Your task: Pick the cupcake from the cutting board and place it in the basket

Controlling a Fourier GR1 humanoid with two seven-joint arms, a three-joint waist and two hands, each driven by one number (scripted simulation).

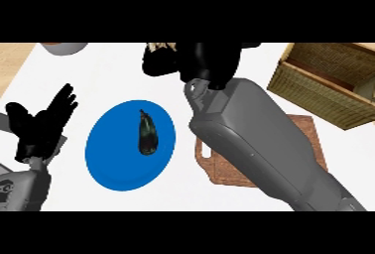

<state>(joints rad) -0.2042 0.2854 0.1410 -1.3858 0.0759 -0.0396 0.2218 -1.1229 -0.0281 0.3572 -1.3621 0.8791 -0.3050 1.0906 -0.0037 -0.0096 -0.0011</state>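
Note:
My right hand (207,59) is raised over the far middle of the counter, well to the left of the basket. Its fingers (156,63) curl round a pale, ridged thing, the cupcake (159,47), which is mostly hidden by them. The brown cutting board (307,133) lies under my right forearm, and no cupcake shows on its bare parts. The woven basket (322,84) stands at the far right, tilted, with its opening facing up. My left hand (42,121) rests open at the left edge, fingers up.
A blue plate (110,158) lies left of centre with a dark eggplant (147,133) on it. A grey bowl (64,47) peeks in at the far left corner. Wooden floor shows at the top left.

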